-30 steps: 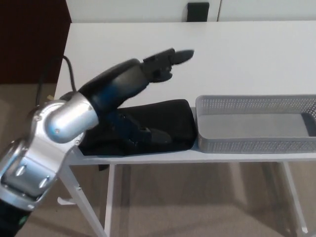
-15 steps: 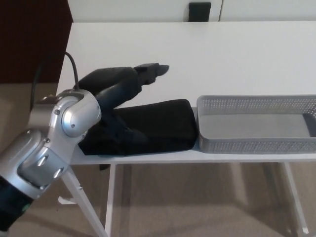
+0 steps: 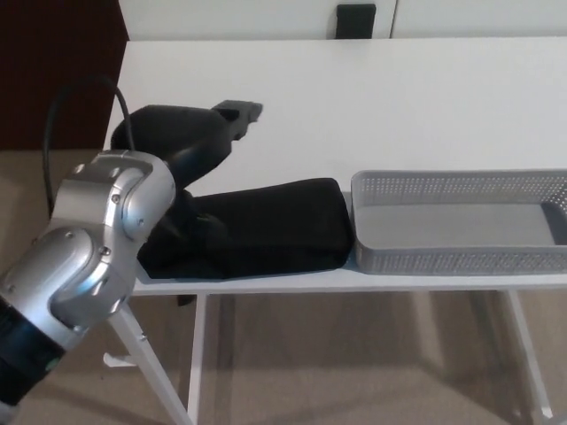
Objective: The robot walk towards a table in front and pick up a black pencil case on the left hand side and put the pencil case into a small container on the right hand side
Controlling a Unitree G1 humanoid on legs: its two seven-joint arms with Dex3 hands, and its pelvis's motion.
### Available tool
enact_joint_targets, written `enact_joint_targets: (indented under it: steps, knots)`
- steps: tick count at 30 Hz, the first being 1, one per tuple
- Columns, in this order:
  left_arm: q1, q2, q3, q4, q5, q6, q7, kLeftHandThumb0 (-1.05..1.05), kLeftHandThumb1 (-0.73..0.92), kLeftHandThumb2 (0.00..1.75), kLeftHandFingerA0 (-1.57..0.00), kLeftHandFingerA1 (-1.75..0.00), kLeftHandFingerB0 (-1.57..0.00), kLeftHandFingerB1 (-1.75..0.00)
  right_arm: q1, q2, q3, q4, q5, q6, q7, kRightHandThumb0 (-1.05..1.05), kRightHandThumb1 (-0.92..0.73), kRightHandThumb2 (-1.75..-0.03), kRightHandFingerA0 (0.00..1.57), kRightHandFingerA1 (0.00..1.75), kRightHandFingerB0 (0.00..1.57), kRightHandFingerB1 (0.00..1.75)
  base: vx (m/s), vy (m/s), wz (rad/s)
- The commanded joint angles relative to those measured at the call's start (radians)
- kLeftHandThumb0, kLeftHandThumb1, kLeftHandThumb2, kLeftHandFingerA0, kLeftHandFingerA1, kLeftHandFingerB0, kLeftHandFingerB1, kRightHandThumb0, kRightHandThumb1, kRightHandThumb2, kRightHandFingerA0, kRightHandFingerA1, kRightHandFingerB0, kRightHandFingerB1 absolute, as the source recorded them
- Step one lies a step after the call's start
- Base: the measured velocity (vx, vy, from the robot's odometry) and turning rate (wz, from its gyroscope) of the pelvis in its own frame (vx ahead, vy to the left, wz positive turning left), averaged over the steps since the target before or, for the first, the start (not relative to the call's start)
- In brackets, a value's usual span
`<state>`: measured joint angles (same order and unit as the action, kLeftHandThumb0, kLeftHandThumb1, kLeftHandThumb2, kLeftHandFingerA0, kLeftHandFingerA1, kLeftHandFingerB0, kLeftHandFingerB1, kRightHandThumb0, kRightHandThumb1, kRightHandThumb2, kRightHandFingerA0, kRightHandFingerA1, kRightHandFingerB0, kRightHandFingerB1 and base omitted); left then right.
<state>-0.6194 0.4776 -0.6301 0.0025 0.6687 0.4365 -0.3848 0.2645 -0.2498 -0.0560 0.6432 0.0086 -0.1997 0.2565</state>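
While left hand (image 3: 182, 150) sits over black pencil case (image 3: 275, 226) | grasp: cannot tell | case just beside grey container (image 3: 461, 258)

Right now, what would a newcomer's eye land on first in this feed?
The silver left arm fills the lower left, its black left hand over the left end of the black pencil case, which lies at the white table's near edge. Right beside the case, to its right, sits a grey perforated container.

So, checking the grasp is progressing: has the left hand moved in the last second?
Yes. The left hand has drawn back leftward, away from the basket, which stayed put.
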Motion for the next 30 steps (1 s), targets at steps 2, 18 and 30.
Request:
enact_joint_targets:
  steps: [2, 18, 30]
  knots:
    - [-0.002, -0.019, -0.017, 0.076, 0.096, 0.046, -0.040, -0.59, 0.38, 0.72, 0.00, -0.05, 0.00, -0.09, 0.008, -0.027, -0.001, -0.022, -0.009, 0.025, 0.003, -0.22, -0.53, -0.56, 0.55, 0.58, 0.42, 0.46, 0.00, 0.000, 0.00]
    - [0.022, -0.065, -0.013, 0.173, 0.093, 0.054, -0.093, -0.58, 0.37, 0.74, 0.00, -0.09, -0.02, -0.14, 0.008, -0.030, -0.004, -0.029, -0.001, 0.033, 0.017, -0.25, -0.54, -0.56, 0.53, 0.56, 0.43, 0.46, 0.00, 0.000, 0.00]
    - [0.014, -0.118, -0.012, 0.193, 0.083, 0.034, -0.104, -0.57, 0.36, 0.75, 0.00, -0.15, 0.00, -0.16, -0.003, -0.041, 0.000, -0.048, -0.002, 0.047, 0.030, -0.24, -0.54, -0.56, 0.53, 0.56, 0.43, 0.46, 0.00, 0.000, 0.00]
